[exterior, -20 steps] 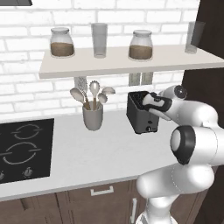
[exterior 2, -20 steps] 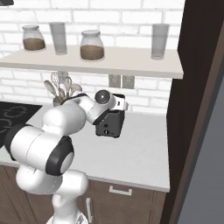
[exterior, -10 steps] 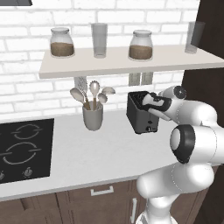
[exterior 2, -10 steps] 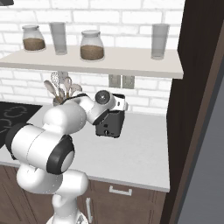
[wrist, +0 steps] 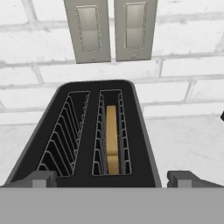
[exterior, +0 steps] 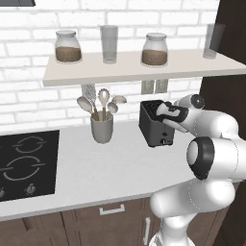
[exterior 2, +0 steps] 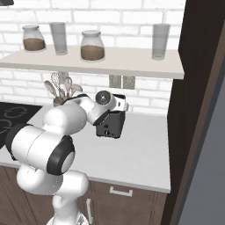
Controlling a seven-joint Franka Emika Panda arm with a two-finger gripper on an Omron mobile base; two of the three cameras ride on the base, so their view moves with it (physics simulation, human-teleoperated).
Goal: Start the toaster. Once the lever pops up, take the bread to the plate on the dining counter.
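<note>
Toaster (exterior: 154,124) standing on the grey counter (exterior: 96,168), far side, close to the white brick wall (exterior: 29,91), right of the cooktop (exterior: 24,166) and near the dark tall cabinet (exterior 2: 197,88). Boxy, dark, two slots on top, small knob low on the near face. Seen also from the right base camera (exterior 2: 110,124) and from above in the hand camera (wrist: 87,131). Bread (wrist: 112,140) sitting upright inside the right-hand slot in the hand view, tan edge showing between the wire guides; left slot showing just its wires. Gripper (wrist: 112,178) hovering right above the near edge of the toaster, fingers (wrist: 41,178) spread wide apart, one tip at each lower corner of the toaster's top, nothing between them, touching nothing visible. Same gripper (exterior: 166,113) over the toaster's right end in the left base view, arm folded up from below; partly hidden by the white wrist in the right base view (exterior 2: 118,105). Two light switches (wrist: 109,30) on the bricks just behind the toaster. Grey cup of spoons and ladles (exterior: 102,120) left of the toaster, well apart from it. Shelf (exterior: 144,67) above, carrying two jars with brown contents (exterior: 67,46) and two empty glasses (exterior: 109,43).
</note>
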